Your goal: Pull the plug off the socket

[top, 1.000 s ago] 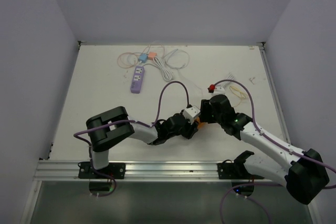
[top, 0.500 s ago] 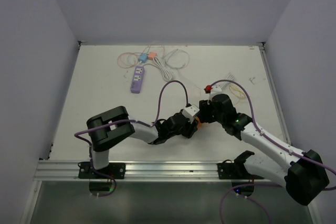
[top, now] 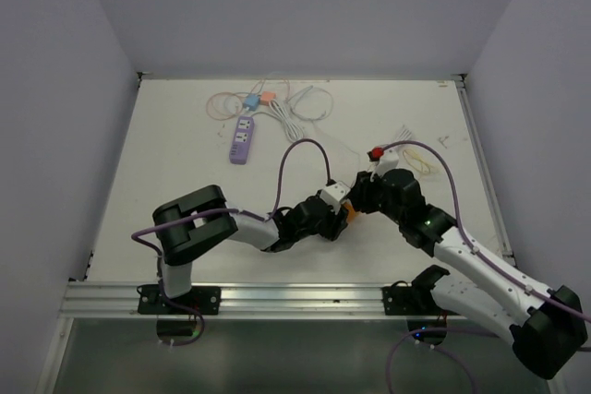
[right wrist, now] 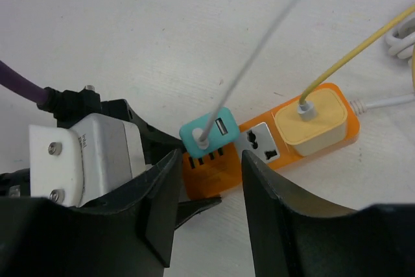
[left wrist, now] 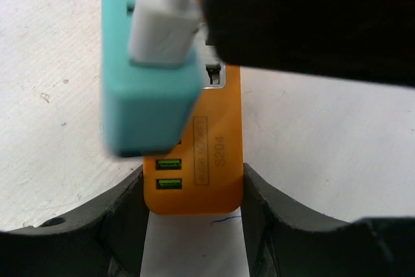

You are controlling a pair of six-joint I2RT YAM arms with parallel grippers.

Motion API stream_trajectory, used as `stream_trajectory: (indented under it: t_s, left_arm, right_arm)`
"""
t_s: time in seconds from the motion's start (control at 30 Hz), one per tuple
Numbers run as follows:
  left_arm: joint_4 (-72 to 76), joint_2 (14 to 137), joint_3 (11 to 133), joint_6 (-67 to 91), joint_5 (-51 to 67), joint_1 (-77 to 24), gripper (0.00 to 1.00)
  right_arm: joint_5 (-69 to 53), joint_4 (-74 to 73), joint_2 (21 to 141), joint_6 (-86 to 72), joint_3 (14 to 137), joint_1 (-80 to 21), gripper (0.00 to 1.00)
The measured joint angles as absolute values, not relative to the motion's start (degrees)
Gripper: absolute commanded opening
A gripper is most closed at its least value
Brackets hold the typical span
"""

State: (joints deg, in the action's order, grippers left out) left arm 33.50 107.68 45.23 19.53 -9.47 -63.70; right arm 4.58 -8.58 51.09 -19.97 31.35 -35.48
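Observation:
An orange power strip point(left wrist: 194, 167) lies on the white table, also visible in the right wrist view point(right wrist: 256, 150) and the top view point(top: 349, 213). My left gripper point(left wrist: 193, 189) is shut on its end, one finger on each long side. A teal plug point(right wrist: 207, 131) with a white cable sits over the socket nearest that end; it looks blurred in the left wrist view point(left wrist: 152, 105), and I cannot tell whether its pins are seated. A yellow plug point(right wrist: 311, 118) sits in the far socket. My right gripper point(right wrist: 211, 163) is open above the strip's end, its tips just short of the teal plug.
A purple power strip point(top: 243, 140) lies at the back left with coiled cables and small pink and blue plugs point(top: 257, 99). A white cable point(top: 305, 106) and a yellow cable point(top: 420, 161) trail across the back. Walls enclose the table on three sides.
My right arm has shifted slightly right and its wrist has lifted a little over the strip. My left gripper keeps its hold and has hardly moved.

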Motion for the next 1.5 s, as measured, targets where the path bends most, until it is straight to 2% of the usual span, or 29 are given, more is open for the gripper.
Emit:
stream_trajectory:
  t_s: [0.37, 0.43, 0.47, 0.57, 0.73, 0.77, 0.87, 1.03, 1.5]
  left_arm:
    - [33.3, 107.7, 45.4, 19.8, -9.3, -63.4, 0.00]
    - [33.3, 107.7, 45.4, 19.8, -9.3, -63.4, 0.00]
    - [33.3, 107.7, 45.4, 19.8, -9.3, -63.4, 0.00]
    - [33.3, 107.7, 45.4, 19.8, -9.3, -63.4, 0.00]
    - [33.2, 107.7, 45.4, 19.7, -9.3, -63.4, 0.00]
    - [33.1, 107.7, 45.5, 19.7, -9.3, -63.4, 0.00]
    - [32.0, 107.7, 46.1, 19.7, -9.4, -63.4, 0.00]
    - [29.5, 107.7, 47.4, 19.4, -9.5, -63.4, 0.00]
    - [20.0, 107.6, 51.7, 18.4, -12.5, -62.9, 0.00]
  right_arm:
    - [5.2, -5.1, 50.7, -25.3, 31.1, -36.4, 0.01]
    - [5.8, -5.6, 51.0, -25.3, 31.2, -36.4, 0.06]
    - [6.4, -6.0, 51.0, -25.3, 31.3, -36.4, 0.14]
    - [8.1, -7.8, 51.0, -24.9, 31.9, -36.4, 0.29]
    - [11.3, -11.1, 51.0, -23.3, 34.1, -36.4, 0.45]
    - [11.7, -11.6, 51.0, -23.0, 34.4, -36.4, 0.52]
    - [13.1, -12.7, 51.9, -21.6, 34.8, -36.1, 0.60]
    - [14.9, -13.4, 55.0, -19.6, 34.8, -34.5, 0.68]
    - [15.9, -12.4, 62.7, -15.6, 36.7, -30.1, 0.74]
